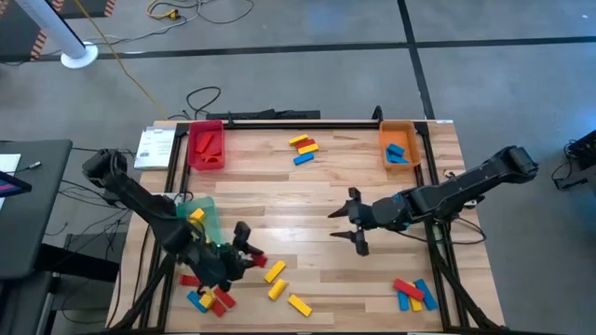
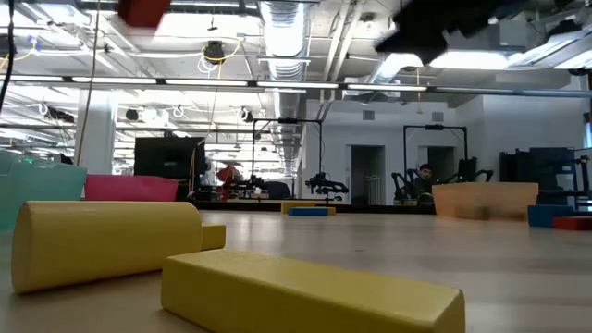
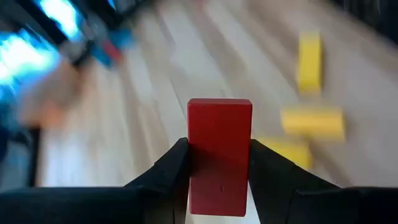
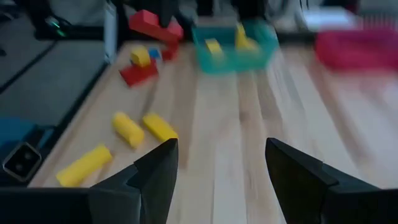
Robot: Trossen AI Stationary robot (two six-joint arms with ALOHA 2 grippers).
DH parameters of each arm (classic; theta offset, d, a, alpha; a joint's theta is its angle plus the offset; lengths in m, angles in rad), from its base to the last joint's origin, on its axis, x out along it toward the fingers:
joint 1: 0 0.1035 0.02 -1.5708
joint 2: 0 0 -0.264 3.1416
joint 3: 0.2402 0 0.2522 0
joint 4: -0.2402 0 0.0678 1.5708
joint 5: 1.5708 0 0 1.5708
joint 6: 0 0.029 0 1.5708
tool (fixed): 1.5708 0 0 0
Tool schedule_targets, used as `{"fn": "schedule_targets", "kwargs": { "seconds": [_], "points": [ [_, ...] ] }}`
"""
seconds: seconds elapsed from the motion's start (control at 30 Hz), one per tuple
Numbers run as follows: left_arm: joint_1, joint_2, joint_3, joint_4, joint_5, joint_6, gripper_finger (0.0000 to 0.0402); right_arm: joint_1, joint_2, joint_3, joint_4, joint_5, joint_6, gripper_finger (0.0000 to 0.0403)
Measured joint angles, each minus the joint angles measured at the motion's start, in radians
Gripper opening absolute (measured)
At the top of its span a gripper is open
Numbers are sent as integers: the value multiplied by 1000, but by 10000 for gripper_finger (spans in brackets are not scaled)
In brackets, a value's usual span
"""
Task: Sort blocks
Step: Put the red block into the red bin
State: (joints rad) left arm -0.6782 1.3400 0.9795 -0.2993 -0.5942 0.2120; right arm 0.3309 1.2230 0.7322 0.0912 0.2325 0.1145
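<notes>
Left pincer (image 3: 219, 163) clamped on a red block (image 3: 219, 155)
Lower left of the high view, I hold it above the counter (image 1: 326, 200); right pincer (image 1: 357, 224) gapes empty at centre

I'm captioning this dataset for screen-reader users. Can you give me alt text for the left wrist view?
The left gripper is shut on an upright red block, gripped between its two dark fingers above a light wooden table. Blurred behind it, three yellow blocks lie on the table.
</notes>
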Motion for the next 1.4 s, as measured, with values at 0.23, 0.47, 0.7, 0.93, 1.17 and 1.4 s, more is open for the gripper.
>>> {"fn": "schedule_targets", "kwargs": {
  "seconds": [0.23,0.47,0.7,0.93,1.17,1.4],
  "points": [
    [157,-40,1,221,353,85,121,68,136,0,396,0,-368,255],
    [307,-31,0,233,669,-23,121,87,273,101,466,-44,-509,255],
    [414,-28,1,237,857,-97,121,104,391,231,463,-52,-632,244],
    [457,-28,1,238,969,-146,121,115,456,337,430,-52,-719,222],
    [447,-29,0,220,984,-148,121,89,468,377,405,-47,-725,215],
    [443,-29,0,222,984,-146,121,57,468,395,372,-125,-646,215]
  ]
}}
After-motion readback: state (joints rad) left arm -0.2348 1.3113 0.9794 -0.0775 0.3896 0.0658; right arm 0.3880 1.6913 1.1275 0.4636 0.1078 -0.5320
